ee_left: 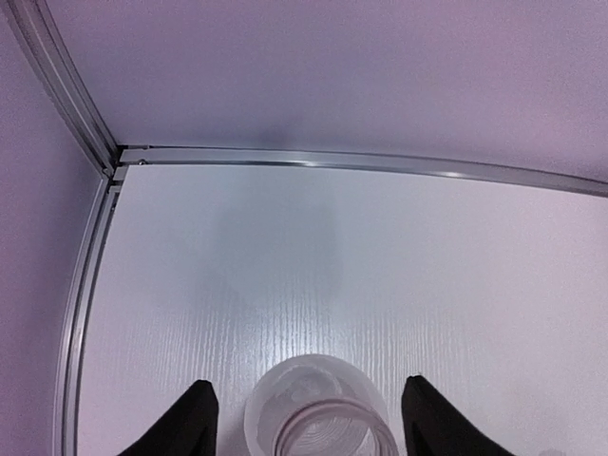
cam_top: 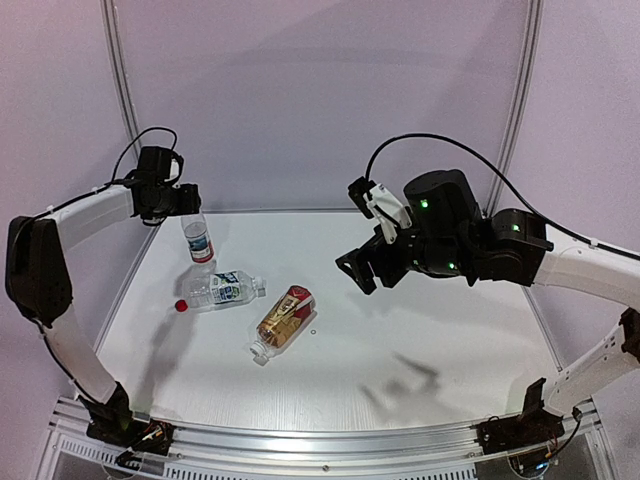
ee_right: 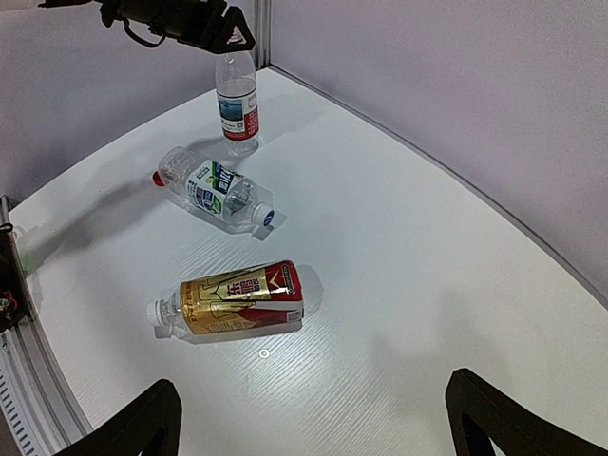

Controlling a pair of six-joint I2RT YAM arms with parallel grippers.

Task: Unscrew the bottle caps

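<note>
A clear bottle with a blue-white-red label stands upright at the back left. My left gripper hangs right over its top. In the left wrist view its fingers stand open either side of the threaded neck, touching nothing; I cannot tell whether a cap is on it. A clear bottle with a green-blue label lies on its side with its blue-white cap on, a red cap by its base. The amber bottle lies nearer, whitish cap on. My right gripper hovers open and empty above the table's middle.
A tiny loose ring lies on the white table beside the amber bottle. Aluminium rails edge the table, with purple-grey walls close behind and to the left.
</note>
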